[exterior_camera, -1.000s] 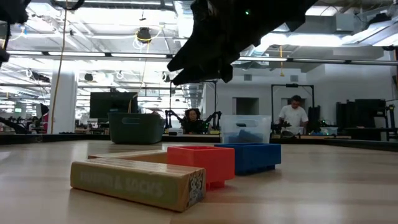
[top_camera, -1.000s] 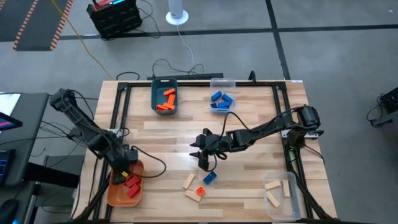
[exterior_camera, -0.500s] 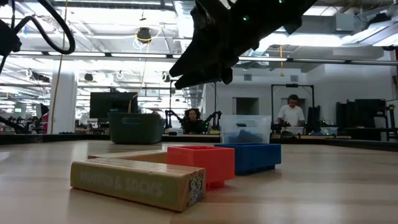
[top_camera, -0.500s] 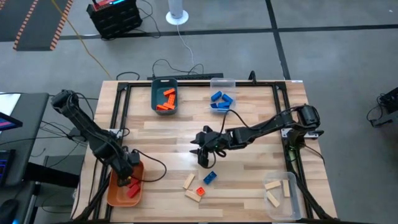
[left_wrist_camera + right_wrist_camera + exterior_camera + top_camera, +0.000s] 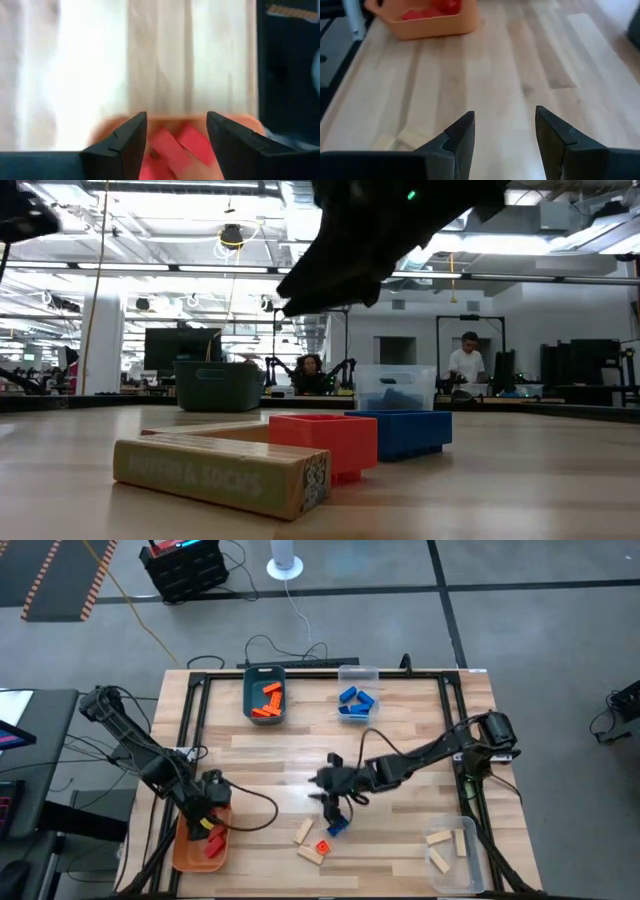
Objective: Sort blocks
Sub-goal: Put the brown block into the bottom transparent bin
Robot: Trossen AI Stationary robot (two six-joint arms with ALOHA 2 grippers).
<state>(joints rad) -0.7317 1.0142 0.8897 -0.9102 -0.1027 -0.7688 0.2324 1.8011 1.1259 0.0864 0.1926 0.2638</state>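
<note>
Looking down, the high view placed the right gripper [image 5: 334, 802] above the loose blue block [image 5: 337, 827], fingers spread and empty; the low view showed only its dark underside. The left gripper [image 5: 176, 131] stood open, holding nothing, over the orange bin [image 5: 185, 850] with at least three red blocks [image 5: 181, 147]. One red block [image 5: 322, 442], two wooden blocks [image 5: 304, 832] lay loose on the plank table [image 5: 400, 830]; two people stood behind.

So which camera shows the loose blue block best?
The low view: the blue block sits mostly in sight, behind the red block. In the high view the right gripper hovers over it, leaving a small blue patch. Neither wrist view shows it.
</note>
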